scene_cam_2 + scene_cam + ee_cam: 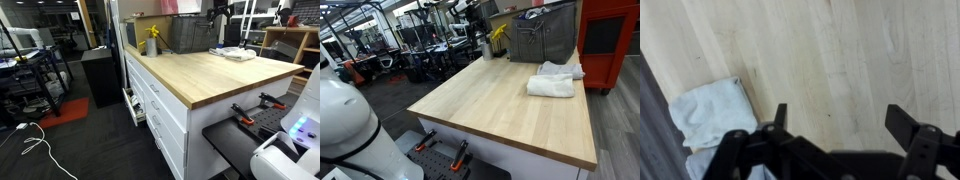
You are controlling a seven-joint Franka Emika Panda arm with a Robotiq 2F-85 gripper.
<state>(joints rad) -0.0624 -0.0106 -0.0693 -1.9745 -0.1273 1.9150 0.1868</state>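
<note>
My gripper (pixel 840 115) is open and empty. It hovers above the bare light wooden tabletop (pixel 840 50). A folded white towel (pixel 710 110) lies on the wood to the left of the jaws, apart from them. A second piece of white cloth (pixel 700 165) lies beside it at the lower left edge. In both exterior views the white towels (pixel 552 86) (pixel 237 53) lie at the far end of the table (pixel 490 110) (pixel 210 75). In an exterior view a dark shape that may be the gripper (pixel 221 15) hangs above the towels.
A grey metal bin (pixel 542 40) (pixel 185 35) and a yellow object (pixel 498 38) (pixel 152 40) stand at the table's back edge. A red cabinet (pixel 610 40) stands beyond the table. Orange-handled clamps (pixel 442 150) lie below the table's near edge. The table has white drawers (pixel 160 110).
</note>
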